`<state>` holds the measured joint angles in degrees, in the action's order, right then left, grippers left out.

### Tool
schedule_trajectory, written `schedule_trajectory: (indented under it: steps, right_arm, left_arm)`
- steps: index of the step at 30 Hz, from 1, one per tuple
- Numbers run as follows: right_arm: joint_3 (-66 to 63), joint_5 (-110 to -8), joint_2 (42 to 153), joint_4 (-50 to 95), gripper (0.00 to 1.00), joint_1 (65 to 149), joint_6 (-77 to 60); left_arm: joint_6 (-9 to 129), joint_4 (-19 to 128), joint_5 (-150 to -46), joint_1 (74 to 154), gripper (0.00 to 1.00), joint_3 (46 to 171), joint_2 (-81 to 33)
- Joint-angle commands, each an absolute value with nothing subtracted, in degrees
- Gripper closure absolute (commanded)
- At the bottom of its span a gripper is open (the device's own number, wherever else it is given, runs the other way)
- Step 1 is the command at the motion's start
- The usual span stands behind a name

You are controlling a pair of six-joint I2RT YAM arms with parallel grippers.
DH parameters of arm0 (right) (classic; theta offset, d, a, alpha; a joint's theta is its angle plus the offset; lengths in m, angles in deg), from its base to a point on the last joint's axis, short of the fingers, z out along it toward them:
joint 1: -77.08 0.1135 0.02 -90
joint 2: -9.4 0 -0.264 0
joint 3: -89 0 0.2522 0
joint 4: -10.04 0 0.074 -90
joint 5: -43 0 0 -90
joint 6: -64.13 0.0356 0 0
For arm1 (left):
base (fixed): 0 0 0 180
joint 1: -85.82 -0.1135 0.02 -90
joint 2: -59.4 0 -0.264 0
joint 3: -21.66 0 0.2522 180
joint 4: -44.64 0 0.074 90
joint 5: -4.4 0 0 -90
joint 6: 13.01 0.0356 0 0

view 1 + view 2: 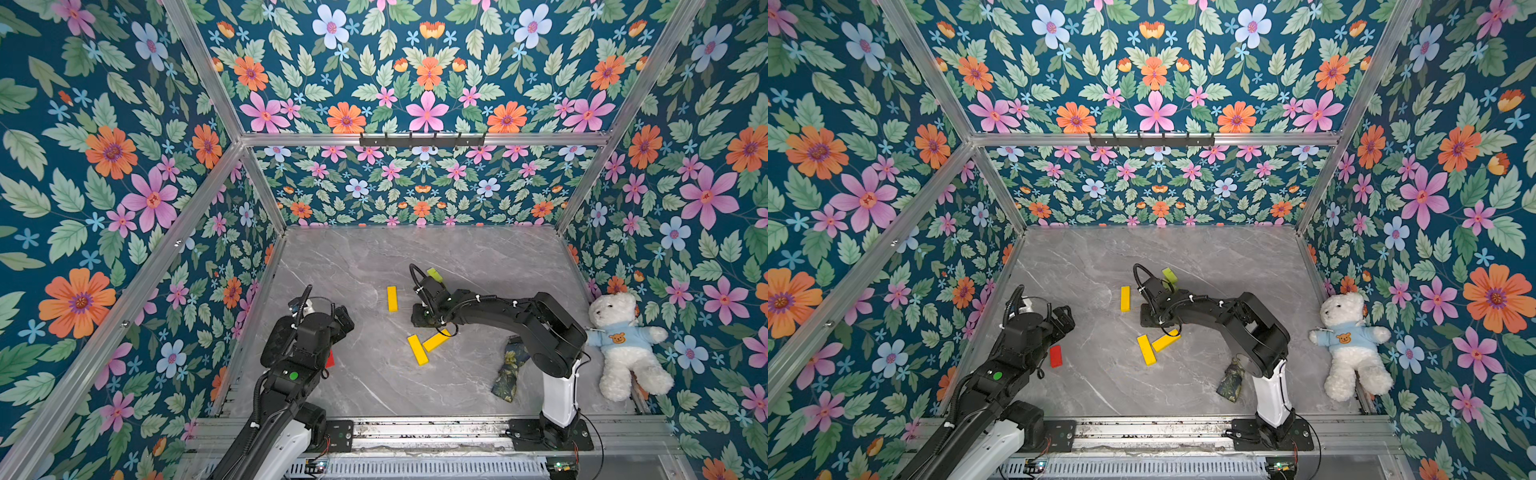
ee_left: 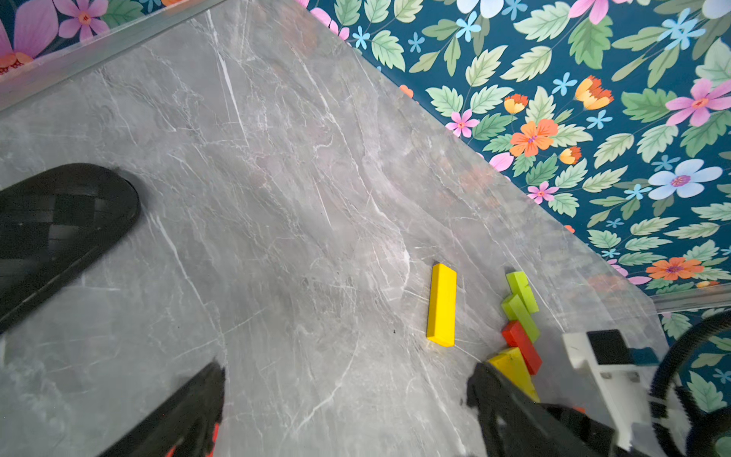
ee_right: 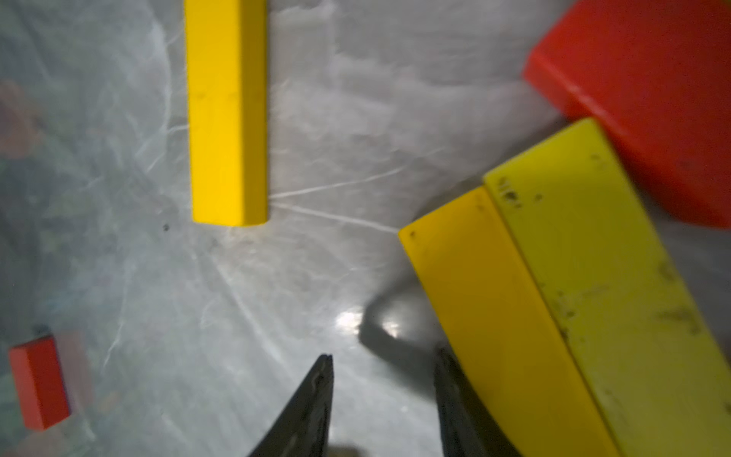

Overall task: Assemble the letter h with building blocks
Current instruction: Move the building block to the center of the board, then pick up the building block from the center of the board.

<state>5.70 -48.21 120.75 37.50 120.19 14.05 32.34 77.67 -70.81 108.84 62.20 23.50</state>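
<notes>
One yellow block [image 1: 392, 298] [image 2: 441, 304] [image 3: 225, 110] lies alone mid-table. Two more yellow blocks [image 1: 417, 350] [image 1: 435, 340] lie at an angle to each other nearer the front. A row of two lime-green blocks [image 2: 522, 291], a red block [image 2: 522, 352] [image 3: 648, 99] and a yellow block [image 2: 510, 368] [image 3: 573, 277] lies mostly under my right arm [image 1: 430, 291]. My right gripper [image 3: 383, 368] is open a little over bare table, one finger [image 3: 455, 395] against that yellow block. My left gripper [image 1: 345, 322] [image 2: 348, 403] hangs open and empty. Another red block [image 1: 1055, 356] [image 3: 37, 382] lies beside the left arm.
A white teddy bear [image 1: 623, 345] lies against the right wall. A dark floral cloth scrap [image 1: 509, 374] lies by the right arm's base. Floral walls close in the marble table [image 1: 353, 257] on three sides, and a metal rail [image 1: 415, 432] runs along the front.
</notes>
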Motion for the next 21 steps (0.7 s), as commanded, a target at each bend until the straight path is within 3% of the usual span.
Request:
schedule_trajectory:
  steps: [1,8,12,15,21]
  right_arm:
    - [8.3,-43.5,119.2,42.6,0.55,118.7,17.2]
    - [9.0,-44.9,110.1,38.3,0.5,116.9,5.9]
    - [0.1,-45.4,112.9,47.0,0.47,113.3,1.7]
    - [-6.6,-43.6,118.7,54.8,0.46,111.9,5.3]
    - [-7.7,-39.9,121.8,54.2,0.36,112.0,20.7]
  left_arm:
    - [32.3,75.5,-71.9,108.9,0.0,61.6,22.5]
    - [33.0,74.5,-73.1,108.9,0.0,62.1,20.7]
    - [33.5,74.5,-73.4,108.8,0.0,62.3,20.3]
    - [33.5,74.4,-73.4,108.9,0.01,62.3,20.0]
    - [33.2,73.9,-74.1,108.8,0.0,61.9,19.8]
